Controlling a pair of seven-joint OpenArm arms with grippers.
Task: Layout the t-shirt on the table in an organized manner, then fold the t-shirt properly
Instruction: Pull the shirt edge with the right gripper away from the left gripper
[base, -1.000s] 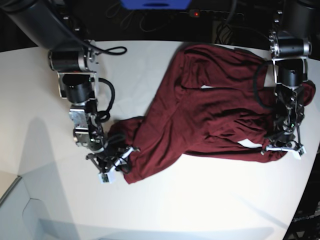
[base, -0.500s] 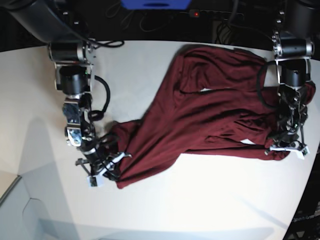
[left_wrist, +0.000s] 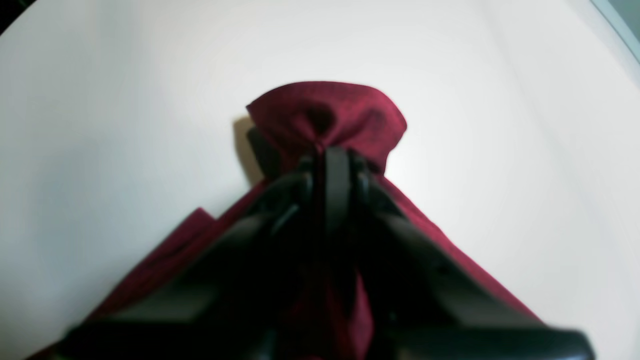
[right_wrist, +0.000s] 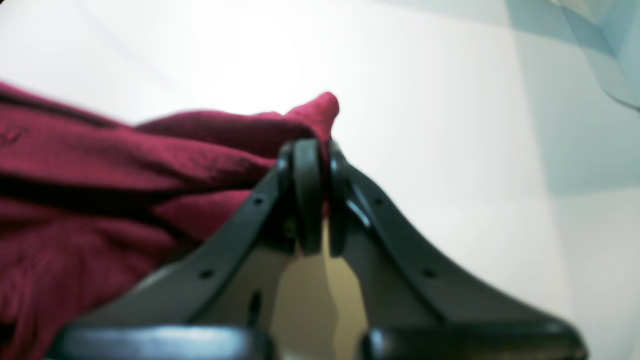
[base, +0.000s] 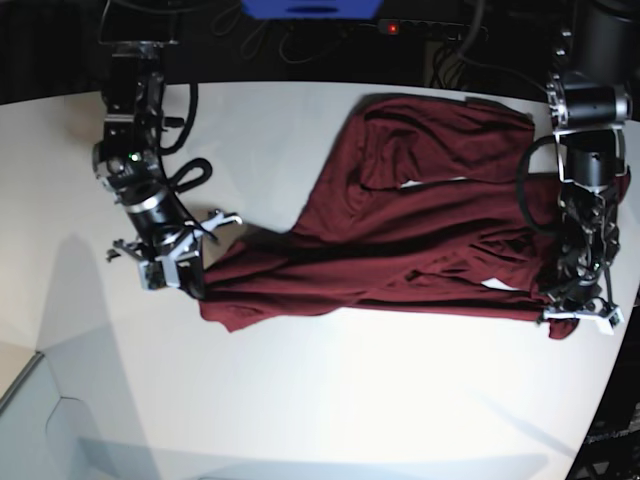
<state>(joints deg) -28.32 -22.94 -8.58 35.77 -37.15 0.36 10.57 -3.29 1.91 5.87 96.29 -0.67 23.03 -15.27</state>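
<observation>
Stretching the dark maroon t-shirt across the white table, laying-out step in hand, folding not yet begun. Right gripper: jaws closed on a bunched fold of cloth, with a point of fabric standing above the tips in the right wrist view; seen in the base view at the garment's left end, near the table's left side. Left gripper: jaws closed on a puckered corner of cloth that blooms out beyond the tips; seen in the base view at the garment's right end, close to the table's curved edge. Garment drawn into a long, ropy band between the two grips, deeply creased lengthwise, with a broader lobe spread toward the far edge and a small bare patch of table showing through near the middle. Which parts are gripped (hem, sleeve or shoulder) cannot be told from these views. Judged requirement for the next move: keep both grips firm, separate or lift further to shake out the twist, then lower evenly so that the body lies flat and single-layered. Risk judged: overhang at the right edge and a slipped pinch under tension.
</observation>
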